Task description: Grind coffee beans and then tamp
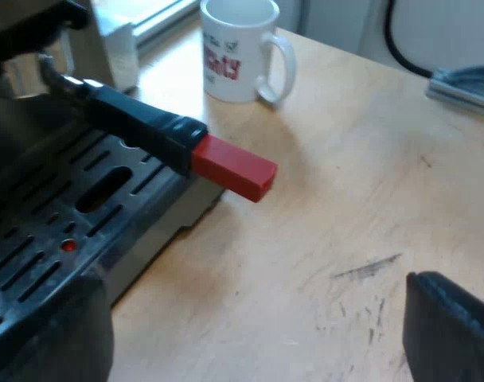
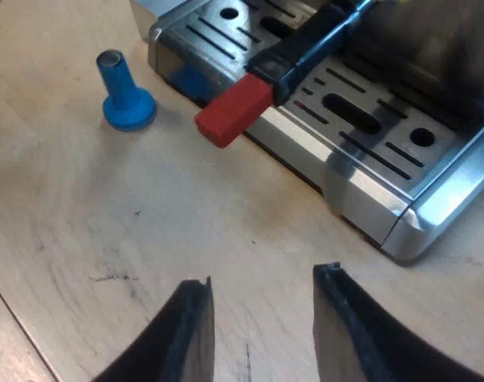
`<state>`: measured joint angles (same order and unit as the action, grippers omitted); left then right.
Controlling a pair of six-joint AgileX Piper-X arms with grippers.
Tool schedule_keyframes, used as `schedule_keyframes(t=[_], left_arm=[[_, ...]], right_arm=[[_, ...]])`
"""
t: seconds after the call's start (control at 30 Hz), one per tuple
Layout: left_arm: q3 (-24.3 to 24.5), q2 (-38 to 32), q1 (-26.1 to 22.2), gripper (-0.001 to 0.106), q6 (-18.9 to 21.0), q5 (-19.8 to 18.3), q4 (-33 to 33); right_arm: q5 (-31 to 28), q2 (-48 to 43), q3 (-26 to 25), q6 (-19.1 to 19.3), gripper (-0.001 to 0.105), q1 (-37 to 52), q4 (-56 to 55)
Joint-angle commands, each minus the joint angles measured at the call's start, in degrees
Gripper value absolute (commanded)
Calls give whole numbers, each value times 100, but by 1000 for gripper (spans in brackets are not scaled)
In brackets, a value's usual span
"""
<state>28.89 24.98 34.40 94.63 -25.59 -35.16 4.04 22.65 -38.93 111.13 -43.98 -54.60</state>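
**A:** Starting with the left gripper point(image 1: 250, 302): what is it doing?

**B:** It is hanging over the pale wooden table point(image 1: 361, 199) just beside the silver espresso machine point(image 1: 172, 213). Its two black fingers point(image 1: 453, 330) are standing wide apart and gripping nothing. A white ceramic mug with red lettering point(image 1: 238, 48) is sitting farther off, well apart from it.

**A:** And the thing we are working on?

**B:** The metal holder with the dark handle point(image 1: 142, 126) appears to be sitting locked into the machine's front. Its handle is sticking out over the slotted steel drip tray point(image 1: 43, 239), and its red end point(image 1: 234, 171) is jutting past the tray's edge above the table.

**A:** The right gripper point(image 2: 262, 278)?

**B:** It is facing that red end across bare table, with its fingers parted moderately and nothing between them. The blue flared tamper point(image 2: 124, 95) is standing upright on its broad foot near the tray's corner.

**A:** Which step are we judging this to be?

**B:** Probably the grinding end, with tamping not yet begun. I am thinking the holder is needing a hand next. Whichever gripper is taking it should be coming in level with the handle and straddling the dark part rather than the red tip. It should be closing squarely and turning without levering down on the tray. The tamper is standing near enough that a wide swing risks knocking it.
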Motion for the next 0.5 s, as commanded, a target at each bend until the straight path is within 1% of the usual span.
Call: schedule_keyframes(t=[0.03,0.1,0.13,0.2,0.33,0.4,0.5], left_arm=[[10,113,182,75,-152,-262,260],[10,265,347,75,-263,-297,397],[10,303,368,75,-305,-297,408],[10,462,457,75,-368,-297,426],[10,694,477,75,-367,-297,426],[10,828,477,75,-367,-309,505],[10,947,477,75,-367,-338,636]], right_arm=[[-404,66,-49,-20,33,-329,87],[-937,156,-39,-212,33,-749,124],[-1019,166,-39,-252,33,-812,136],[-1365,216,-39,-460,33,-1160,246],[-1822,276,3,-698,33,-1601,372],[-2103,303,106,-993,33,-1862,496],[-2487,303,369,-1265,33,-2225,833]])
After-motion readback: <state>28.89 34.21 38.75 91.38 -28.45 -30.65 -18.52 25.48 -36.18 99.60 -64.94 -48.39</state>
